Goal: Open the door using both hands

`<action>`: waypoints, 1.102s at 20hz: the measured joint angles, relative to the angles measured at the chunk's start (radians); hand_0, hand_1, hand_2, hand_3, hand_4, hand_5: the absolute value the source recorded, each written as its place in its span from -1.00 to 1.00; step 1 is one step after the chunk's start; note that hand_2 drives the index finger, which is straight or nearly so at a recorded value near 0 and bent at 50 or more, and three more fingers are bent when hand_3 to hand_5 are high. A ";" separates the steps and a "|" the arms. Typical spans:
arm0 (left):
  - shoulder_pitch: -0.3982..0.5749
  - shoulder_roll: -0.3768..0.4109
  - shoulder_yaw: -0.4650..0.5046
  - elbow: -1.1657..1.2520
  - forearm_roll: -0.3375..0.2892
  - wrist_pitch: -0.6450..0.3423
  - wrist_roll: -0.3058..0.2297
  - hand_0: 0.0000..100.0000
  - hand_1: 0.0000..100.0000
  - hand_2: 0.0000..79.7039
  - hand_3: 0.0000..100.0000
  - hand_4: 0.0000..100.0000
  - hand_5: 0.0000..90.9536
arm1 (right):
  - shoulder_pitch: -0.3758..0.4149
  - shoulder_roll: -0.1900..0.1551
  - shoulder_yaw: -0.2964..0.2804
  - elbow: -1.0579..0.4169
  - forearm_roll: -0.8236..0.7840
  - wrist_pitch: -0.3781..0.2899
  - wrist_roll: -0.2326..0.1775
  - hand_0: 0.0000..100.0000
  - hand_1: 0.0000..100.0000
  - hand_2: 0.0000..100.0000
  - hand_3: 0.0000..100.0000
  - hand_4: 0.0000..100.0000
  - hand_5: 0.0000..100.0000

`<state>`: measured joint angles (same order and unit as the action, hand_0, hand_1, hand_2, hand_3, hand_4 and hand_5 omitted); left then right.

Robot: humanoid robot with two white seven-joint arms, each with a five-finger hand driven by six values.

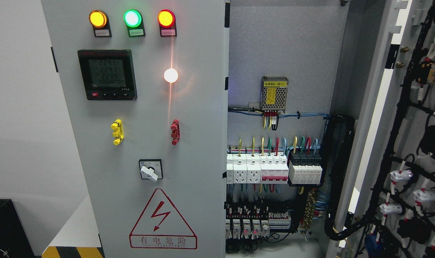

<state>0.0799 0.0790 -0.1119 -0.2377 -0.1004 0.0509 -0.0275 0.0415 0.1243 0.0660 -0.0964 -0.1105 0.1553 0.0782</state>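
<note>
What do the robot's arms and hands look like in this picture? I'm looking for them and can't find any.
Neither arm nor hand shows in the head view, so their colour, shape and cabling cannot be told from it. The picture is filled by a grey electrical cabinet: the left door is closed, with lamps, a meter and a warning triangle, and the right door is swung open, with wiring on its inner side.

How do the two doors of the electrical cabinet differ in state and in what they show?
The left door is closed, while the right door is swung wide open. The left door shows its outer face, with three lit lamps, a meter and a warning triangle; the right door shows its inner face, with black wiring and the backs of components. Both are grey metal panels. No hand is in view.
</note>
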 measured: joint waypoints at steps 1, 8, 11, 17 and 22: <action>0.001 -0.007 0.019 0.009 -0.009 0.000 0.003 -1.00 -1.00 -1.00 -1.00 -1.00 -1.00 | 0.000 0.000 0.000 0.000 0.000 0.000 0.000 -1.00 -1.00 -1.00 -1.00 -1.00 -1.00; 0.009 -0.041 0.134 0.052 -0.038 -0.001 0.012 -1.00 -1.00 -1.00 -1.00 -1.00 -1.00 | 0.000 0.000 0.000 0.000 0.000 0.000 0.000 -1.00 -1.00 -1.00 -1.00 -1.00 -1.00; 0.010 -0.050 0.168 0.062 -0.039 -0.001 0.007 -1.00 -1.00 -1.00 -1.00 -1.00 -1.00 | 0.000 0.000 0.000 0.000 0.000 0.000 0.000 -1.00 -1.00 -1.00 -1.00 -1.00 -1.00; 0.011 -0.078 0.193 0.075 -0.039 -0.001 -0.001 -1.00 -1.00 -1.00 -1.00 -1.00 -1.00 | 0.000 0.000 0.000 0.000 0.000 0.000 0.000 -1.00 -1.00 -1.00 -1.00 -1.00 -1.00; 0.011 -0.105 0.200 0.084 -0.042 -0.003 -0.002 -1.00 -1.00 -1.00 -1.00 -1.00 -1.00 | 0.000 0.000 0.000 0.000 0.000 0.000 0.000 -1.00 -1.00 -1.00 -1.00 -1.00 -1.00</action>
<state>0.0910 -0.0262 0.0878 -0.1534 -0.1423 0.0481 -0.0295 0.0414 0.1243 0.0659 -0.0966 -0.1105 0.1553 0.0782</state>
